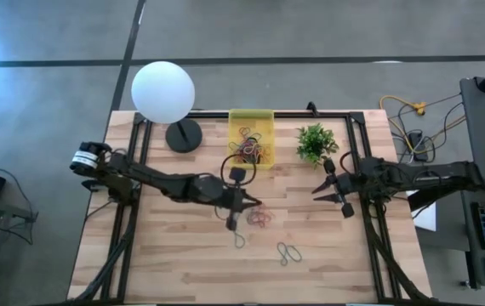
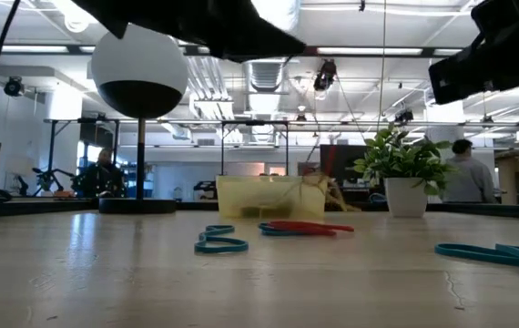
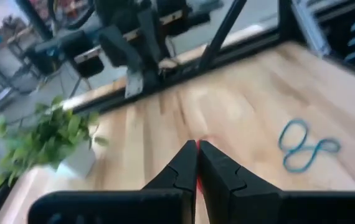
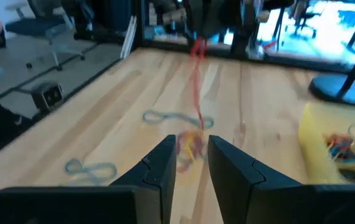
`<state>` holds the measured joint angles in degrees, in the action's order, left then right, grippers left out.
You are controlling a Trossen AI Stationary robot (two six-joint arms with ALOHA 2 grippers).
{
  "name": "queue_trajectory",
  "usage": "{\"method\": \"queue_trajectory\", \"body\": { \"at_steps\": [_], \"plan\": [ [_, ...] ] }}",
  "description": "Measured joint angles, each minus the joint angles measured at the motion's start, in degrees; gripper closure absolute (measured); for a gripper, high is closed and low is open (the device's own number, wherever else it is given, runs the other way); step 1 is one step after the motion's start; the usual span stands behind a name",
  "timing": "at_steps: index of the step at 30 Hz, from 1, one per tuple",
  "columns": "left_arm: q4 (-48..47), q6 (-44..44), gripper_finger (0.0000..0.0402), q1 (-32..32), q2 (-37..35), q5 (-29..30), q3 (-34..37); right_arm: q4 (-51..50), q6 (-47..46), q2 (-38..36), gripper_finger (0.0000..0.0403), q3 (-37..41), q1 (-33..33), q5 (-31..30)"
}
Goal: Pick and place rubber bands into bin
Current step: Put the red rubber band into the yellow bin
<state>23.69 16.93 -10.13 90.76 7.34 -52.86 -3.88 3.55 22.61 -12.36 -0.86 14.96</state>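
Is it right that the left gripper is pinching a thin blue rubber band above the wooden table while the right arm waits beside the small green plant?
Not quite: the thin rubber band pinched in the left gripper is red, not blue, as the right wrist view shows. The rest holds: it hangs above the wooden table, and the right gripper waits beside the small green plant.

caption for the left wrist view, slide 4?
Left hand shut on a red rubber band above the wooden table; a blue band lies nearby.

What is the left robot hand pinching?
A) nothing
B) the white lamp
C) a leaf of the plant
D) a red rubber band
D: the left gripper is shut on a red rubber band, which hangs from its tips above the table.
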Motion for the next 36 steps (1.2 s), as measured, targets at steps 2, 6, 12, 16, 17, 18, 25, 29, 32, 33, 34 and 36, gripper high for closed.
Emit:
{"method": "queue_trajectory", "body": {
  "at_steps": [2, 6, 12, 16, 17, 18, 25, 29, 32, 33, 34, 36],
  "plan": [
    [-3.06, -0.20, 0.0402, 0.20, -0.04, 3.18, 0.10, 2.59, -0.02, 1.67, 0.0321, 1.11, 0.00, 0.00],
    [-4.87, -1.68, 0.0402, 0.95, 0.37, 9.91, 2.32, 7.73, 0.18, 5.60, 0.0321, 1.93, 0.00, 0.00],
    [-5.00, -7.46, 0.0402, 1.97, 0.56, 16.22, 6.77, 15.03, 0.27, 12.80, 0.0321, 1.93, 0.00, 0.02],
    [-4.96, -10.56, 0.0402, 1.98, 0.51, 19.63, 8.80, 20.09, -0.16, 19.16, 0.0321, 1.74, -0.02, 0.07],
    [-4.90, -11.05, 0.0402, 1.98, 0.42, 20.45, 9.22, 21.43, -0.22, 21.03, 0.0321, 1.54, -0.02, 0.09],
    [-4.95, -11.84, 0.0402, 1.92, 0.37, 21.44, 9.51, 22.83, -0.41, 23.00, 0.0321, 1.31, -0.02, 0.10],
    [-5.30, -17.88, 0.0402, 0.69, -1.02, 29.75, 12.92, 24.60, -0.61, 37.57, 0.0321, -3.77, -0.02, 0.45],
    [-5.42, -21.46, 0.0402, -0.54, -1.66, 33.35, 14.69, 24.37, -0.11, 45.62, 0.0321, -7.61, -0.02, 0.50],
    [-6.91, -26.30, 0.0402, -1.56, -2.58, 37.45, 16.23, 24.24, 0.81, 51.05, 0.0321, -10.32, -0.02, 0.53],
    [-7.75, -27.79, 0.0402, -1.79, -2.95, 38.24, 16.79, 24.25, 1.09, 52.83, 0.0321, -11.26, -0.03, 0.55],
    [-9.09, -29.47, 0.0402, -1.87, -3.25, 38.50, 16.92, 24.27, 1.31, 54.64, 0.0321, -12.17, -0.02, 0.55],
    [-11.51, -31.88, 0.0402, -1.95, -3.71, 38.34, 16.92, 24.20, 1.75, 57.80, 0.0321, -13.93, -0.02, 0.50]
  ]
}}
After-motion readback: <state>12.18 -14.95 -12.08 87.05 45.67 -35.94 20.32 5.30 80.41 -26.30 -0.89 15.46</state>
